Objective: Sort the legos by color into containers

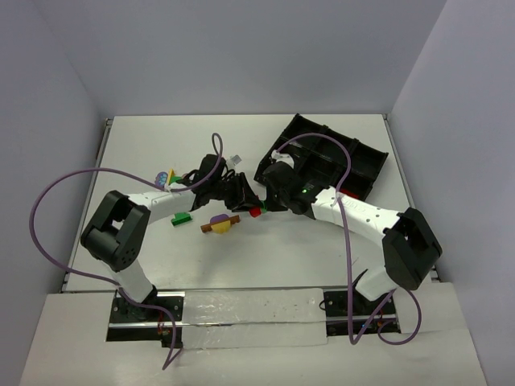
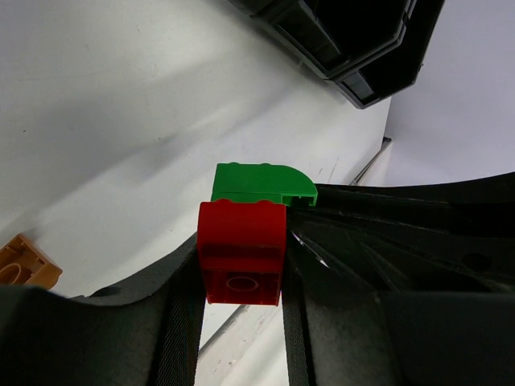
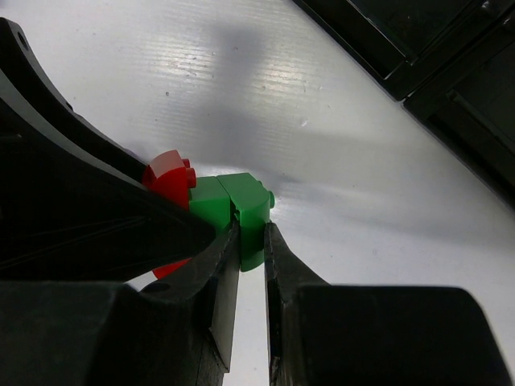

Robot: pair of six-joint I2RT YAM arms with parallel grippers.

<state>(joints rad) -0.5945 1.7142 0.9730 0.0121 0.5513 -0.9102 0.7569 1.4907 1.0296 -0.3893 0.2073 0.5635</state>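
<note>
A small red-and-green lego cluster (image 1: 256,211) hangs between both grippers at the table's middle. My left gripper (image 2: 241,277) is shut on the red brick (image 2: 241,253), whose sides touch both pads. The green brick (image 2: 261,185) sticks out beyond it. My right gripper (image 3: 252,241) is shut on the green brick (image 3: 251,211); the red brick (image 3: 169,181) shows partly behind the left gripper's dark finger (image 3: 80,209). The black tray of containers (image 1: 366,157) lies at the back right, behind the right gripper (image 1: 270,201). The left gripper (image 1: 244,197) faces it from the left.
A green brick (image 1: 181,218) and a yellow, purple and brown cluster (image 1: 220,224) lie left of the grippers. Another mixed cluster (image 1: 165,176) sits by the left arm's forearm. An orange brick (image 2: 24,269) shows at the left wrist view's edge. Purple cables loop over both arms.
</note>
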